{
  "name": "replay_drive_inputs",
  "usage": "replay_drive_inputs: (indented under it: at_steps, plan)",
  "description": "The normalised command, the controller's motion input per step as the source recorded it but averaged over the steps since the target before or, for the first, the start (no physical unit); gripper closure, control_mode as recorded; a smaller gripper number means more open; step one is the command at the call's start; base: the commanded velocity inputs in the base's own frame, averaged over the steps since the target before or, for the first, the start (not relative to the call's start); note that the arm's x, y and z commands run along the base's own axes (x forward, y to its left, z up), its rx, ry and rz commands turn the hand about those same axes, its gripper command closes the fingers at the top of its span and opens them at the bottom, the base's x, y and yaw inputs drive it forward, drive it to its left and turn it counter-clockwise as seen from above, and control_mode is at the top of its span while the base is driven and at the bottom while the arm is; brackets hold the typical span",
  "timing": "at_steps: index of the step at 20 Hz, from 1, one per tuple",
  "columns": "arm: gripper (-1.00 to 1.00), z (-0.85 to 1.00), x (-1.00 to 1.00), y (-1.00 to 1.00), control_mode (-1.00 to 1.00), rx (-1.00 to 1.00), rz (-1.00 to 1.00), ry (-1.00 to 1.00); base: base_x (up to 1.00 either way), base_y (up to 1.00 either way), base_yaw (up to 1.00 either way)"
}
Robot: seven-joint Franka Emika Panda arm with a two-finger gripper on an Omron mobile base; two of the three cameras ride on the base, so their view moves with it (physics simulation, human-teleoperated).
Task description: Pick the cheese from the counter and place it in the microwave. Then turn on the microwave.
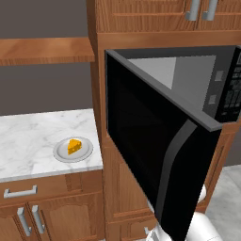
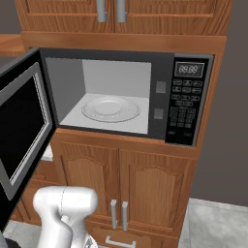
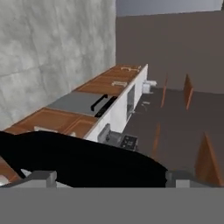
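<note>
Plainly, one cheese (image 1: 74, 146) wedge sat on one round grey plate (image 1: 61, 154), left of the microwave (image 2: 164, 72) on the counter (image 1: 28, 136), near the slab's front edge. The microwave's single door (image 1: 141, 146) stood swung wide, jutting out beside the plate; inside lay one glass turntable (image 2: 110, 109) with bare floor around it. The gripper (image 3: 109, 179) had its two fingers (image 3: 39, 177) spread wide, holding nothing, a black curved surface just ahead of them.
</note>
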Motion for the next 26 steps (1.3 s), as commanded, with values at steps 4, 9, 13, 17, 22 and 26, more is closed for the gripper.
replay_drive_inputs:
  at_steps: [4, 9, 13, 17, 22, 26]
  plan:
    - [-1.00, 0.07, 0.00, -0.28, -1.00, 0.18, -0.30, 0.15, 0.00, 0.00, 0.00]
    - [-1.00, 0.05, 0.00, -0.28, -1.00, 0.18, -0.32, 0.15, 0.00, 0.00, 0.00]
    - [-1.00, 0.08, 0.00, -0.24, -1.00, 0.16, -0.32, 0.16, 0.00, 0.00, 0.00]
    - [-1.00, 0.12, 0.02, -0.17, -1.00, 0.14, -0.30, 0.15, 0.00, 0.00, 0.00]
    - [-1.00, 0.13, 0.16, -0.14, -1.00, 0.13, -0.26, 0.13, 0.00, 0.00, 0.00]
    - [-1.00, 0.09, 0.26, -0.12, -1.00, 0.13, -0.23, 0.11, 0.00, 0.00, 0.00]
